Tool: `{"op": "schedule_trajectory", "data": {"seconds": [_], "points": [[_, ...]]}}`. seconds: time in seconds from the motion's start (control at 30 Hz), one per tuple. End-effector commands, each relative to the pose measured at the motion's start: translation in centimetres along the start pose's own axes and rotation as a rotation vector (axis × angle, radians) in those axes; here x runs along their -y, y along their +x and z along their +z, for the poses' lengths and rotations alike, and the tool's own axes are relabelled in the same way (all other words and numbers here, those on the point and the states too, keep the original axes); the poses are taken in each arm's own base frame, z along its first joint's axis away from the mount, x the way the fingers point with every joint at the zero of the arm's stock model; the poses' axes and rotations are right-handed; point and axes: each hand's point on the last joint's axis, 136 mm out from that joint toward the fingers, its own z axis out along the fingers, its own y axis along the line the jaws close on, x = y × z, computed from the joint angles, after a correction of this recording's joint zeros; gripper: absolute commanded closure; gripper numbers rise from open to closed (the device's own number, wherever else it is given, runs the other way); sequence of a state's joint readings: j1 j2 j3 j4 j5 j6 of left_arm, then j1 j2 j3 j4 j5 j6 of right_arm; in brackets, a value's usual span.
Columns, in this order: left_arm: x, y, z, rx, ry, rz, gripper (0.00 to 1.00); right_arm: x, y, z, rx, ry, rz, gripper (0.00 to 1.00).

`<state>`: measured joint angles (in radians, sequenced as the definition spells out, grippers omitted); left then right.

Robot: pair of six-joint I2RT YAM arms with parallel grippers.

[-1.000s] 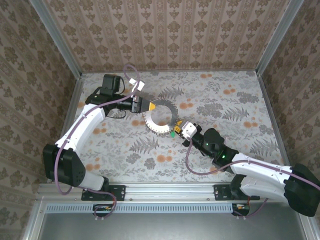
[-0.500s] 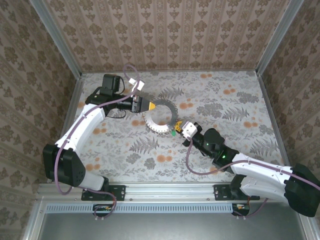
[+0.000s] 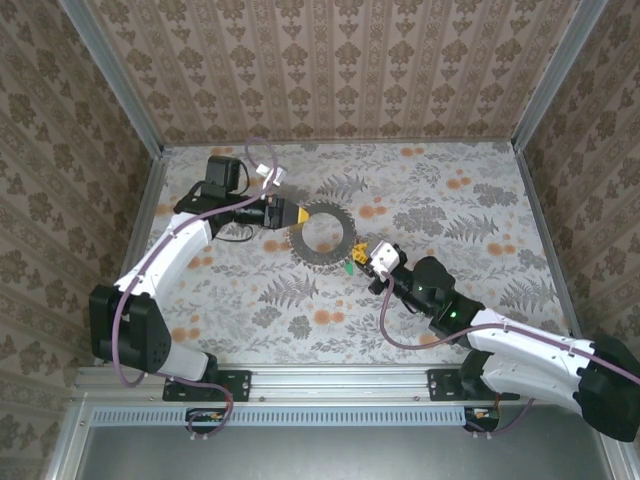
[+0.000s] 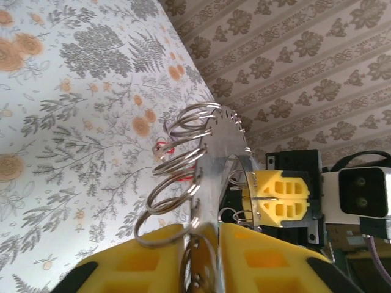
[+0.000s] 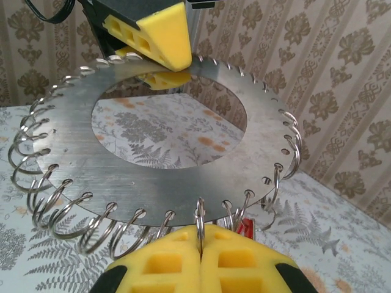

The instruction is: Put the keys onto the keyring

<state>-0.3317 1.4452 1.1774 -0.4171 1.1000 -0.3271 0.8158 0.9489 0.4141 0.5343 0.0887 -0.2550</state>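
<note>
Left pincer [image 3: 298, 215]: reaches in from the surface's left side and straddles the far-left rim of the keyring [image 5: 153, 177]. Its yellow fingers [image 4: 269, 259] stand only a little apart, with the plate edge-on between them.
Left pincer contact: in the left wrist view the plate lies against one finger. Wire loops fill the thin slot beside the other. Whether the fingers press on the plate cannot be told.
Right pincer [image 5: 200, 244]: comes in from the near right, its two yellow fingers brought fully together.
Right pincer hold: one wire loop [image 5: 200, 215] on the ring's near rim is pinched upright in the seam between the fingertips.
Keyring: a flat metal disc with a wide central hole and a row of wire loops threaded through small holes along its outer edge.
Keyring place: about the middle of the surface [image 3: 450, 300], a little toward its left edge, spanning the gap between the two pincers. In the right wrist view it sits close to level, with the patterned surface showing through the hole.
Red tag [image 5: 243, 228]: just beside the right fingers, tucked under the ring's near rim among the loops.
Green tag [image 3: 346, 267]: at the ring's near-right edge, touching or just beside the right pincer's tip.
</note>
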Motion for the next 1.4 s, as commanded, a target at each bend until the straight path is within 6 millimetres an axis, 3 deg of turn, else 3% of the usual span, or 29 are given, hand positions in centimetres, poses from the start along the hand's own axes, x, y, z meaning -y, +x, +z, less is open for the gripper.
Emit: {"op": "schedule_trajectory", "data": {"seconds": [0.0,0.27,0.67,0.9,1.1,1.27,1.37], "points": [[-2.0,0.4,0.4,0.0,-0.024,-0.04,0.73,0.5,-2.2,0.0,0.023,-0.01,0.046,1.0],[-5.8,2.0,2.2,-0.006,-0.069,-0.148,0.59,0.2,-0.4,0.5,-0.096,-0.032,0.085,1.0],[-10.7,4.7,3.6,0.005,-0.19,-0.248,0.52,-0.9,3.0,1.6,-0.275,-0.112,0.108,1.0],[-9.7,3.5,2.0,0.123,-0.298,-0.106,0.44,-1.6,4.9,1.9,-0.355,-0.181,0.125,1.0],[-8.0,2.7,0.2,0.233,-0.338,0.007,0.41,-1.9,5.1,2.7,-0.402,-0.287,0.335,1.0],[-7.1,3.0,-0.5,0.255,-0.34,0.063,0.39,-2.1,6.7,3.3,-0.516,-0.352,0.439,1.0],[-6.2,3.1,-0.2,0.248,-0.308,0.108,0.41,-3.3,5.8,3.3,-0.462,-0.438,0.414,1.0]]}}
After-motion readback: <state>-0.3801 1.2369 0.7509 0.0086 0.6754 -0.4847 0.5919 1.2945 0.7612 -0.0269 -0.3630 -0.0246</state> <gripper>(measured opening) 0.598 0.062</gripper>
